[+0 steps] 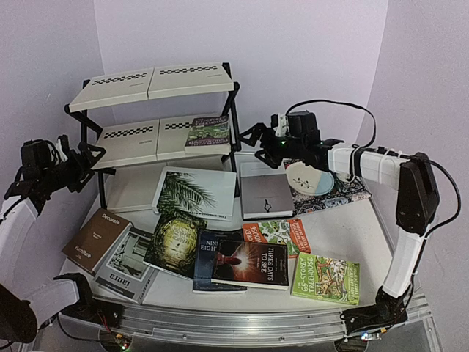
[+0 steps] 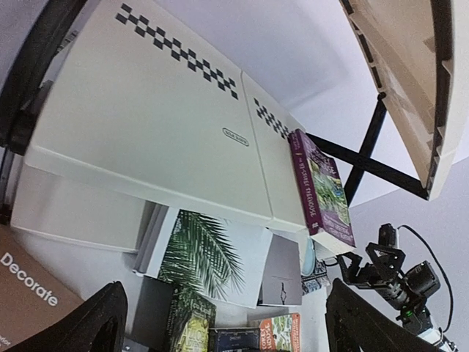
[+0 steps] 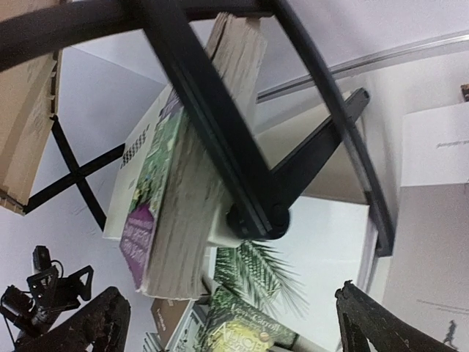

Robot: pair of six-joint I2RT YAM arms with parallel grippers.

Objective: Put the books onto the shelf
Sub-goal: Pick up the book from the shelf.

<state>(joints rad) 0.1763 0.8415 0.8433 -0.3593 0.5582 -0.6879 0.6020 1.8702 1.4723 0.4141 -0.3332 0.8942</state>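
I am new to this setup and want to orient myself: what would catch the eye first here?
First, the black-framed shelf at the back left, with just one purple book lying flat on the right end of its lower tier. Then the other books spread over the table in front, the white palm-leaf book nearest the shelf.

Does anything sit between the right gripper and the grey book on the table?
Nothing visible does. The right gripper, jaws open, hangs by the right end of the shelf; the grey book lies flat on the table just nearer the arm bases, its cover bare. The bowl sits off to one side.
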